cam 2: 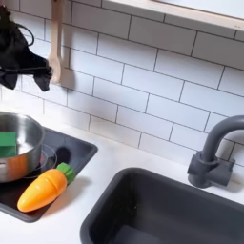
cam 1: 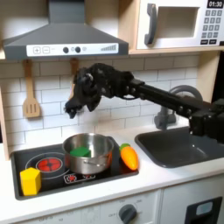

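White tile backs a toy kitchen with a grey hood at upper left of the first exterior view and a microwave (cam 1: 175, 24) at upper right. A black arm runs in from the right edge to the frame's middle, where the hand (cam 1: 73, 107) hangs in the air above the pot (cam 1: 88, 152), apart from it; its fingers point down, and I cannot tell whether they are parted or closed, nor see anything in them. The pot stands on the black stove (cam 1: 52, 175) in the lower left, with something green (cam 1: 80, 150) inside. A carrot (cam 1: 129, 157) lies just right of the pot, a yellow block (cam 1: 31, 181) sits at the stove's lower left corner, and a wooden spatula (cam 1: 31, 98) hangs on the tile at left. The sink (cam 1: 179, 146) and its faucet (cam 1: 182, 96) fill the right side of the bench.

Tile wall again fills the second exterior view. The hand (cam 2: 21, 76) is at the upper left edge, dark and blurred, above the pot (cam 2: 19, 143) at the left edge. The carrot (cam 2: 45, 189) lies at lower left, a wooden spoon (cam 2: 56, 48) hangs at the top left, and the sink (cam 2: 162, 214) with the faucet (cam 2: 214, 152) takes the lower right.
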`<state>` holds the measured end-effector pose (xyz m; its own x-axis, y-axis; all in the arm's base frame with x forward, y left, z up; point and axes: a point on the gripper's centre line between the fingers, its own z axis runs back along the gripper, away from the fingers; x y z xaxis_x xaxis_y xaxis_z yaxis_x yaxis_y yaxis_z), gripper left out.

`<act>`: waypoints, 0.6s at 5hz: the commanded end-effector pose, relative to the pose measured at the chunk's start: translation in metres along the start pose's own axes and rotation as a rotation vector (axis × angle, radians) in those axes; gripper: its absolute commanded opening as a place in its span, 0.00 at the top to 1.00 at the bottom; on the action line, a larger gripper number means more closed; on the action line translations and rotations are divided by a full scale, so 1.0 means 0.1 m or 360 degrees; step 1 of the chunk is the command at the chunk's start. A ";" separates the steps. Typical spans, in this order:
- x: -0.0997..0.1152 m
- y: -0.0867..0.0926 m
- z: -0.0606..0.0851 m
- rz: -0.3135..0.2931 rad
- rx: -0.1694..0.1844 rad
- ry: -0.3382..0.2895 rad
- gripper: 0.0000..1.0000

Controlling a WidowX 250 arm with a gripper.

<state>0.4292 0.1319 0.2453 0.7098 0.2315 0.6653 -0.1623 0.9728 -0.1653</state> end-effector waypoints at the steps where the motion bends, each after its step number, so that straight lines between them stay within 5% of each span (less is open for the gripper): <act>1: 0.04 -0.03 -0.14 -0.0023 -0.0055 -0.0027 0.00; 3: 0.18 -0.12 -0.17 -0.0061 -0.0176 -0.0170 0.00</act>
<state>0.4544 0.1230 0.2460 0.6390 0.1983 0.7432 -0.0536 0.9753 -0.2141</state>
